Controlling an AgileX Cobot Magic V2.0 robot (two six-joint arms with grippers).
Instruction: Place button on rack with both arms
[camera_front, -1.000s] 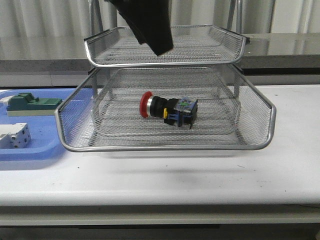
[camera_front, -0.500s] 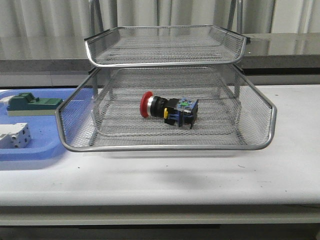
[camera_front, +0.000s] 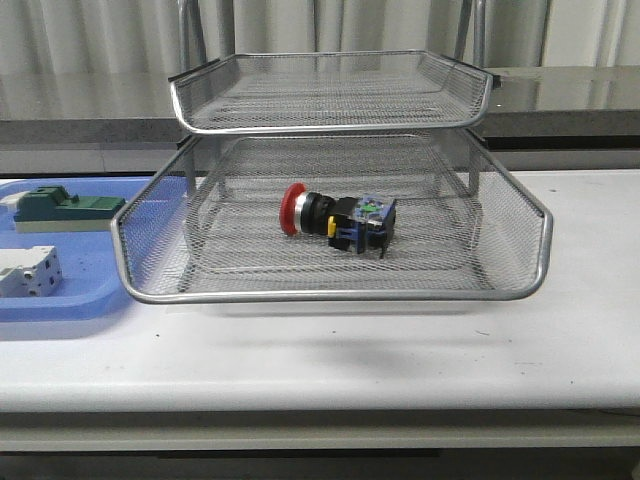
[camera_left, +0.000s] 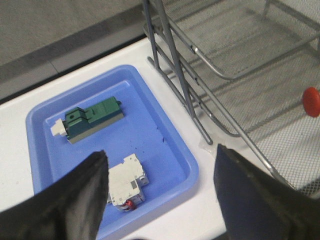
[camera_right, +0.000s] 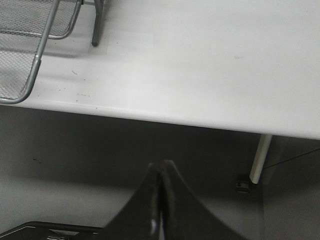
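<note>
**Button lies in the lower tray of the rack, both claws clear of it**

The button (camera_front: 337, 221) lies on its side on the mesh floor of the lower visible tray of the rack (camera_front: 335, 292), roughly at the tray's middle. Its red cap points left and its blue-yellow block points right. Nothing touches it. A second mesh tray sits directly above it (the front view cuts off whatever stands higher).

The rack stands on the white tabletop (camera_front: 400, 350). Just to its left lies a flat blue tray (camera_front: 60, 305), which holds a green block (camera_front: 65, 208) at the far side and a white terminal block (camera_front: 28, 272) nearer the front edge; the two are apart.

The left claw (camera_left: 160, 192) hangs above the blue tray's near right corner, its fingers (camera_left: 75, 200) spread wide and holding nothing. The button's red cap shows at the edge of that view, well apart from the claw.

The right claw (camera_right: 160, 195) is off past the tabletop's edge, over the floor, its fingers pressed together with nothing between them.
</note>
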